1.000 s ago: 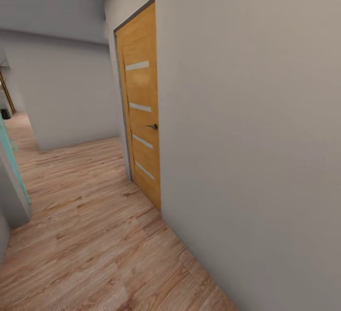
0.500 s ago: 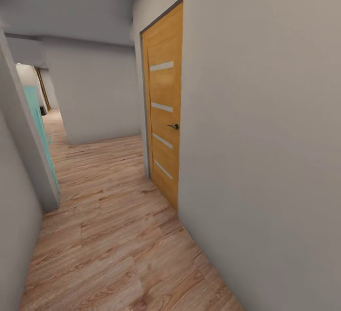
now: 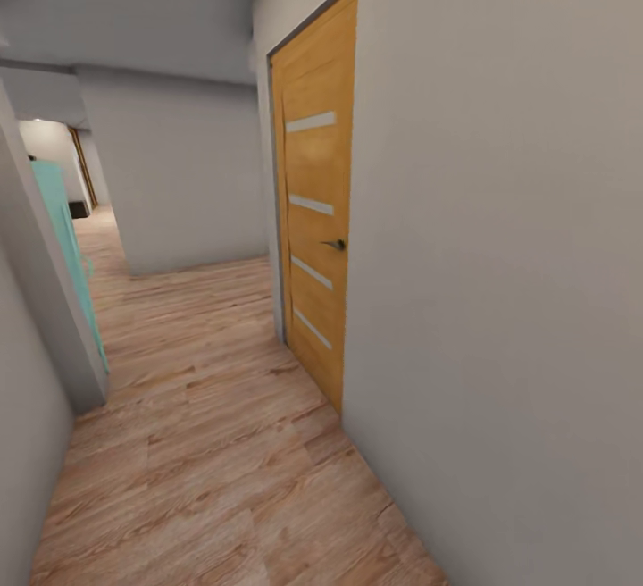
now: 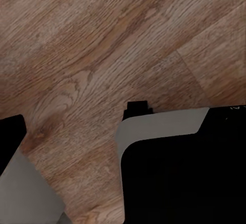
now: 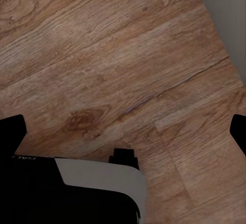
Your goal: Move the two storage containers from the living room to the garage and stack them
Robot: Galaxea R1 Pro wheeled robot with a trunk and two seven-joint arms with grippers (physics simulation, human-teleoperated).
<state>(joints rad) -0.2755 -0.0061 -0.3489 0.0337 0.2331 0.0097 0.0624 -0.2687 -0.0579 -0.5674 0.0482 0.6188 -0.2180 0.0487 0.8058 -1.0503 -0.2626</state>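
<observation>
The robot stands in a narrow hallway with a wood-plank floor (image 3: 205, 443). A closed wooden door (image 3: 314, 211) with pale slats sits in the grey wall (image 3: 500, 282) to its right, and a teal panel (image 3: 62, 238) leans at the left. Both arms hang low, wrists pointing down at the planks. The left gripper (image 4: 66, 131) and right gripper (image 5: 128, 131) grasp nothing, fingers spread wide. No container in sight.

The head camera looks along a narrow hallway, close beside the grey wall (image 3: 500, 300) holding a wooden door (image 3: 314, 211). Both wrist cameras face steeply down, near the wood-plank floor (image 4: 102, 44), which all views share.
</observation>
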